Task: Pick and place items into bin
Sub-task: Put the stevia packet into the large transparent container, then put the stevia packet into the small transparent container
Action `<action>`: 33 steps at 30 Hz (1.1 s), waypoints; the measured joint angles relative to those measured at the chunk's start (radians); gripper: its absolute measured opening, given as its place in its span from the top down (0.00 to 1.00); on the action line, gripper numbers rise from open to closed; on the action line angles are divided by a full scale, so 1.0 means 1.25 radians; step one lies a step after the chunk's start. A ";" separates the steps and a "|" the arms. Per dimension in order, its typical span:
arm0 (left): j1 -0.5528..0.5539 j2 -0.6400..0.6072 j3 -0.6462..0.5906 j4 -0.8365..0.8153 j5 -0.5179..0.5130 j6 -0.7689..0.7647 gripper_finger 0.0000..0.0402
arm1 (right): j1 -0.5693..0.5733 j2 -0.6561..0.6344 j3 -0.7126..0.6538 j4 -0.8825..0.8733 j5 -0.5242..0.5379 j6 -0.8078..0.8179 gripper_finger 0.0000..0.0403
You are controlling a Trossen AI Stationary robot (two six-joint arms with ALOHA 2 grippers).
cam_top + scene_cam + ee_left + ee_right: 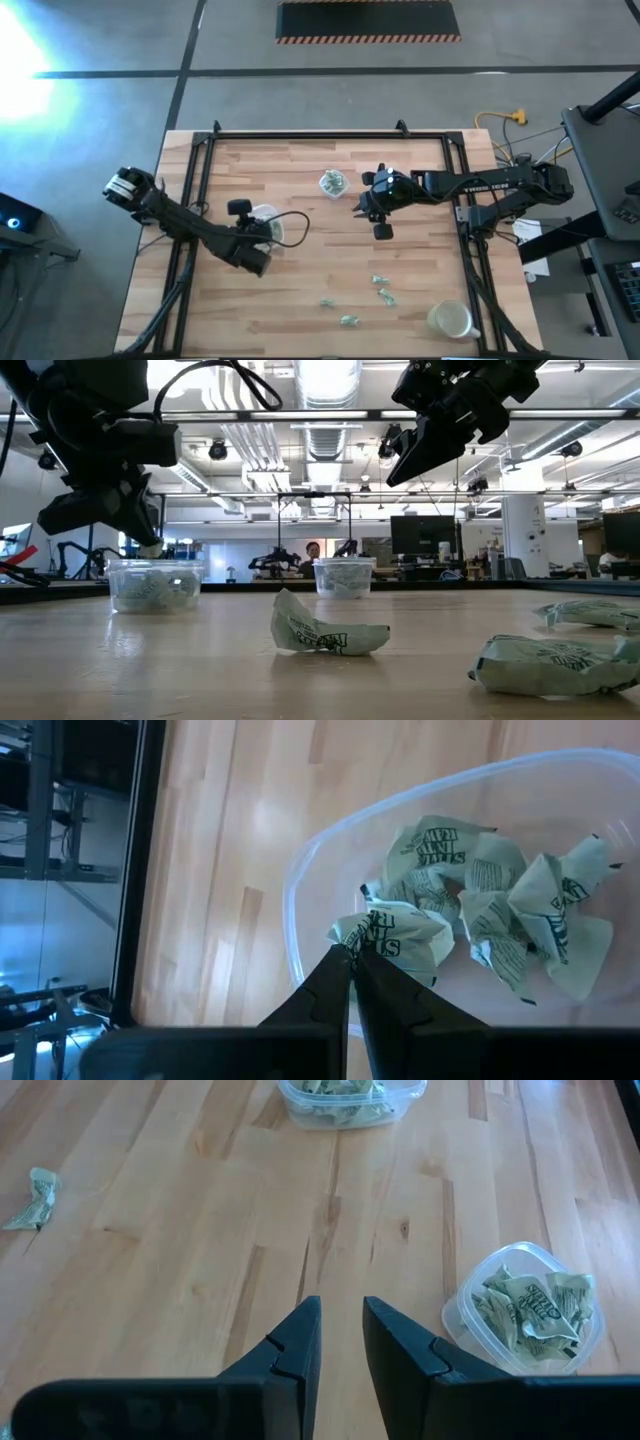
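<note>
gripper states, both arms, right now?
Left gripper: shut on a wrapped item, above the clear container.
Right gripper: nearly shut, empty, above the table.

The wrapped pieces (430, 910) in the clear container (300, 910) carry dark green print, but the crumpled letters don't resolve into words I can make out. The loose piece (325, 628) lying on the table (150, 660) also has dark printing, too small to read.
</note>
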 joint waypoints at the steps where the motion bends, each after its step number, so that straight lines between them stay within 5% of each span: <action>1: 0.000 0.000 0.000 0.000 0.000 0.000 1.00 | 0.000 0.000 0.000 0.000 0.000 0.000 0.83; 7: 0.000 0.000 -0.013 0.002 -0.005 -0.001 0.97 | 0.000 0.000 0.000 0.000 0.000 0.000 0.83; 20: 0.000 0.001 -0.037 0.005 -0.030 -0.001 0.73 | 0.000 0.000 0.000 0.000 0.000 0.003 0.83; 33: -0.002 -0.001 0.038 0.006 0.006 0.000 0.71 | 0.044 0.000 -0.027 -0.048 -0.054 0.134 0.83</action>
